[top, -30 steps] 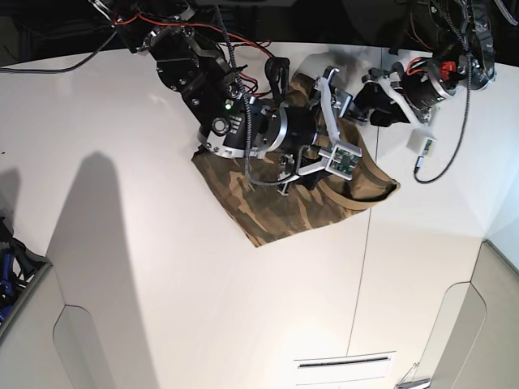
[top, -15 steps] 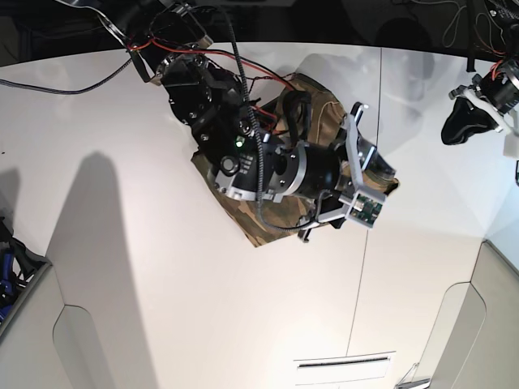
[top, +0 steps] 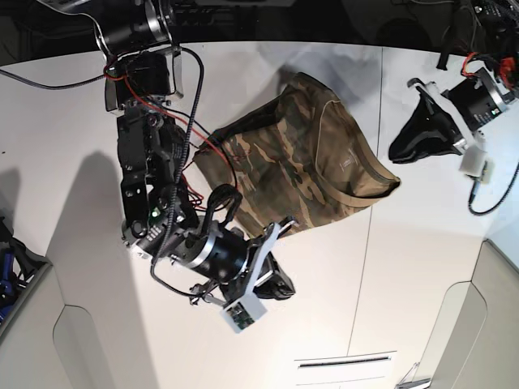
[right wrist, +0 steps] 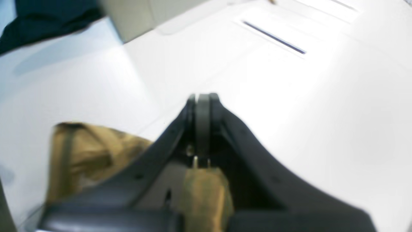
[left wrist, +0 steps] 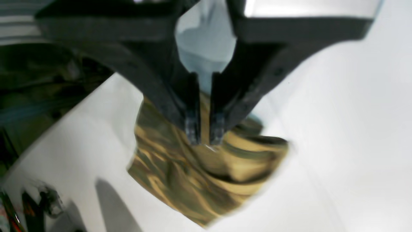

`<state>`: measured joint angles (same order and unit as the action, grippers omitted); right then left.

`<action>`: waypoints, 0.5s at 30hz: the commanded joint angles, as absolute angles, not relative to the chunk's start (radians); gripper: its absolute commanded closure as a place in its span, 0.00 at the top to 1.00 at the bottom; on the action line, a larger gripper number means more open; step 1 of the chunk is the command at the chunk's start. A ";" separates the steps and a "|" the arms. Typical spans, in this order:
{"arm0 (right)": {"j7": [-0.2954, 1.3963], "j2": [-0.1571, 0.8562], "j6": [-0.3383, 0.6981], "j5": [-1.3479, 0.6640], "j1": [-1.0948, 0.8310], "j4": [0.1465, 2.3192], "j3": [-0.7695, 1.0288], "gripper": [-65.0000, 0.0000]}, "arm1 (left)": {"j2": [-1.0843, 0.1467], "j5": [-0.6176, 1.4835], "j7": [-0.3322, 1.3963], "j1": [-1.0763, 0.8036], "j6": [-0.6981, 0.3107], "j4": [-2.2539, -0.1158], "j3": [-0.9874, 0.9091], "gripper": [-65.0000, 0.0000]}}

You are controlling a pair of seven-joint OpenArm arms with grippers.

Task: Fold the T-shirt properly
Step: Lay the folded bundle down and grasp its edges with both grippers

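The camouflage T-shirt [top: 296, 154] lies folded into a compact, roughly square bundle at the back middle of the white table [top: 97, 146], collar edge toward the right. My right gripper [top: 284, 289] is shut and empty, hovering over bare table just in front of the shirt's near edge. My left gripper [top: 396, 151] is shut and empty, just right of the shirt's collar corner, not touching it. In the left wrist view the shirt [left wrist: 206, 174] lies below the fingertips [left wrist: 193, 135], which stand a narrow slit apart. In the right wrist view the shirt [right wrist: 80, 151] sits behind the closed fingers [right wrist: 202, 103].
A table seam [top: 362, 267] runs front to back, right of centre. A narrow slot [top: 345, 362] is near the front edge and also shows in the right wrist view [right wrist: 273, 37]. Grey panels [top: 81, 348] flank the front corners. Red cables [top: 203, 146] hang by the shirt's left edge.
The right arm has lifted off the shirt and swung forward-left to the near side. The left gripper has stayed off the shirt at the right. The shirt now lies uncovered.
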<state>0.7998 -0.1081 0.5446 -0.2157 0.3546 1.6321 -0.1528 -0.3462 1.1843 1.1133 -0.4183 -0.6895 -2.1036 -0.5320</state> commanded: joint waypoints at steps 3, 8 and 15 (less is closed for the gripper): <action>0.754 -0.116 0.547 -0.229 0.416 1.542 -0.108 0.00 | -0.319 1.121 1.027 -0.416 -0.698 -2.114 -0.402 0.09; 0.736 -0.117 0.577 -0.236 0.467 1.347 -0.108 0.00 | -0.248 1.016 0.960 -0.416 -0.698 -2.074 -0.221 0.09; 0.623 -0.110 0.581 -0.213 0.479 1.105 -0.111 0.00 | -0.213 0.917 0.938 -0.395 -0.698 -1.929 -0.109 0.09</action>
<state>0.6495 -0.1047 0.5777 -0.1978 0.4469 1.0874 -0.1116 -0.2077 0.8989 0.9604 -0.4038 -0.6891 -1.9141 -0.1059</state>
